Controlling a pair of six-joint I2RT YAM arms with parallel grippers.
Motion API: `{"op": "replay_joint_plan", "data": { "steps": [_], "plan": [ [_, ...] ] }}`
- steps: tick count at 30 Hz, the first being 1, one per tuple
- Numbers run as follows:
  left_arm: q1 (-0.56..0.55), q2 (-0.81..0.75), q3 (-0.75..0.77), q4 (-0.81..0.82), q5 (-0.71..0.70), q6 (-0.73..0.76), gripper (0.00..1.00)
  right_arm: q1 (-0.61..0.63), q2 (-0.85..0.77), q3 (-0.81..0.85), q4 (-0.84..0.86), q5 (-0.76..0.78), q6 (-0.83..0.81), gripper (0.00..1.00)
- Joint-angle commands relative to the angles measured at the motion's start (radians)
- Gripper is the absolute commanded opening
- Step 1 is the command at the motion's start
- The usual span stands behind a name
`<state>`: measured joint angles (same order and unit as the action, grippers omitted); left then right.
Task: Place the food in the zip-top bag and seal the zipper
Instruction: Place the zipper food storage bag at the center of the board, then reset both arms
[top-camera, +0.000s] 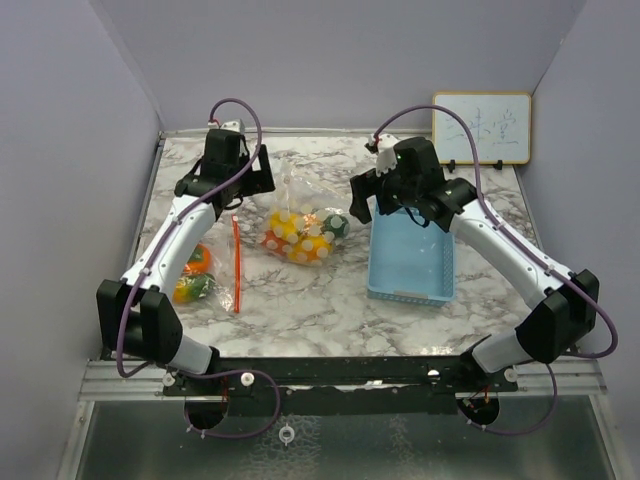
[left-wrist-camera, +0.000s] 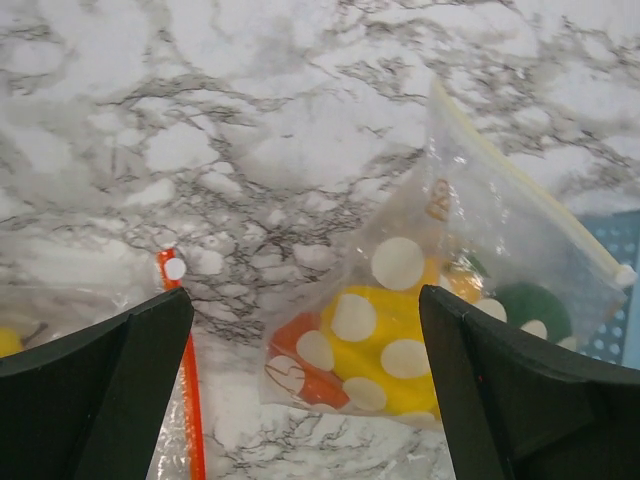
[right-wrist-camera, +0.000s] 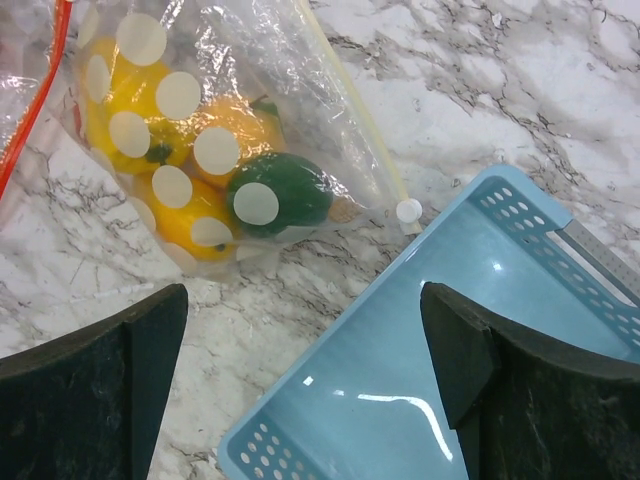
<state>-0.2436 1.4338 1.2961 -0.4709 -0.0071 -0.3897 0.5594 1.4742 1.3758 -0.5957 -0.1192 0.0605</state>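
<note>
Overhead, the marble table (top-camera: 300, 310) carries a clear, white-dotted zip-top bag (top-camera: 300, 222) at its middle, and most of the food (top-camera: 296, 238) sits inside it: yellow and orange pieces with a dark green one at the right end. Further orange and green pieces (top-camera: 194, 274) lie at the left, partly under the left arm's forearm, just beside a red zipper strip (top-camera: 236, 265); whether plastic encloses them cannot be told from here. The left gripper (top-camera: 258, 183) hangs at the far left of the dotted bag and the right gripper (top-camera: 360, 203) at its far right, over the far end of a blue basket (top-camera: 412, 262). A whiteboard (top-camera: 481, 128) leans on the back wall. From the left wrist, the two dark fingers (left-wrist-camera: 100, 390) stand spread wide with nothing between them; below lie the bag's near corner, a yellow pepper (left-wrist-camera: 385, 350) and an orange-red piece behind the white dots, and the red strip at the left. From the right wrist, the fingers (right-wrist-camera: 90, 390) are likewise spread wide and empty, over the table and the basket's perforated rim. The bag lies above them, its pale zipper ending in a white slider (right-wrist-camera: 408, 210) just beside the basket; whether that zipper is closed cannot be told.
</note>
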Motion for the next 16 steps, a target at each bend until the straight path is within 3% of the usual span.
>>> {"op": "replay_joint_plan", "data": {
  "steps": [1,16],
  "plan": [
    [0.004,0.04,0.117,-0.127,-0.285,-0.052,0.99,-0.002,0.014,0.037,0.025,0.03,0.04,1.0],
    [0.004,0.048,0.113,-0.093,-0.293,-0.031,0.99,-0.007,0.01,0.048,0.015,0.061,0.041,1.0]
  ]
}}
